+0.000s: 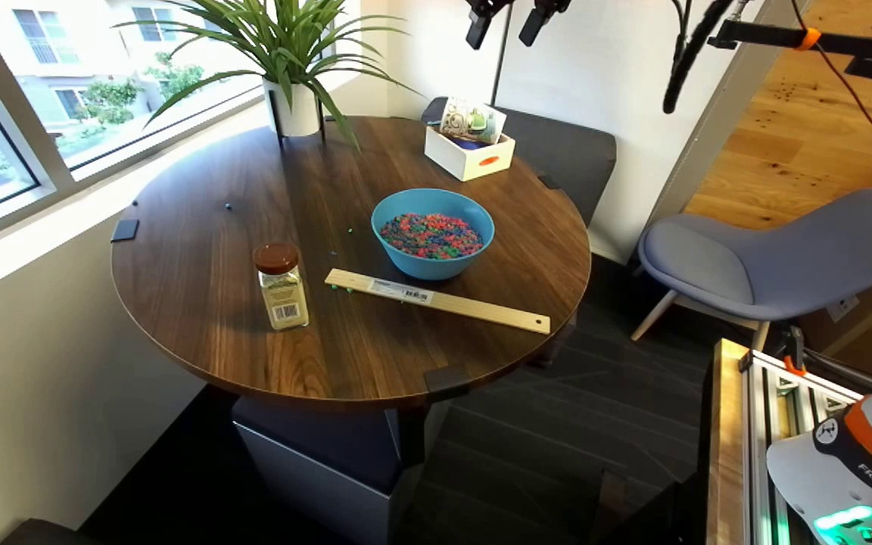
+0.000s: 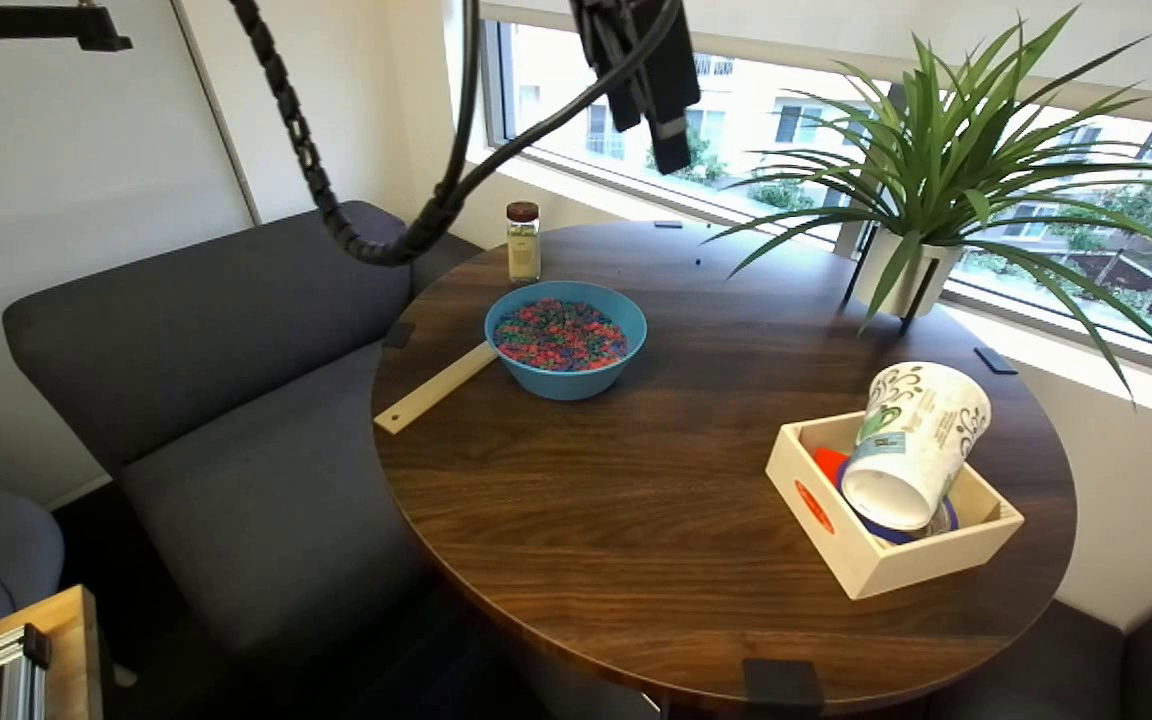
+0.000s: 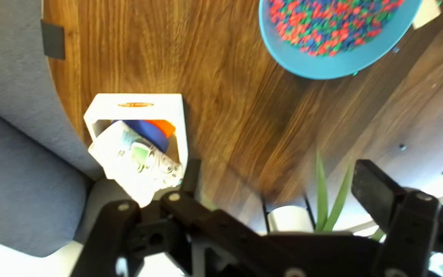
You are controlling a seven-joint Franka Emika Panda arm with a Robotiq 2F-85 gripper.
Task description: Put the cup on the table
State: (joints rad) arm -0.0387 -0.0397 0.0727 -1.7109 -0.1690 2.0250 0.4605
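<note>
Nearest the wrist camera, a black gripper [image 3: 278, 169] hangs above a round dark-brown wooden table [image 3: 221, 115], its fingers [image 3: 374, 190] spread wide and holding nothing. Well apart from them, a white cup [image 2: 919, 440] (patterned with dark swirls and a green motif) lies tilted in a pale wooden box [image 2: 829, 527] that stands on the table and bears an orange-red oval [image 2: 815, 507]. The cup juts above the box's rim; with it in the box are a blue piece [image 3: 148, 132] and a red-orange piece [image 3: 165, 127], both partly hidden. Elsewhere on the table, a blue bowl [image 1: 433, 269] holds small red, green and blue bits [image 1: 432, 236]. Just beside the bowl lies a flat wooden strip [image 1: 474, 309] carrying a printed label [image 1: 402, 291]; near one end of the strip stands an upright jar [image 1: 282, 295], brown lid [image 1: 275, 258] on, yellowish contents showing. A few loose bits [image 1: 228, 207] dot the wood. In both exterior views, a leafy green plant [image 1: 277, 42] rises from a white pot [image 1: 297, 110] beside the windows [image 2: 736, 130]. A dark grey bench [image 2: 276, 400] flanks the table in an exterior view; in an exterior view, a grey-blue chair [image 1: 697, 253] stands on a dark floor [image 1: 655, 393] near a white robot base [image 1: 845, 469], its green lights [image 1: 845, 518] lit.
</note>
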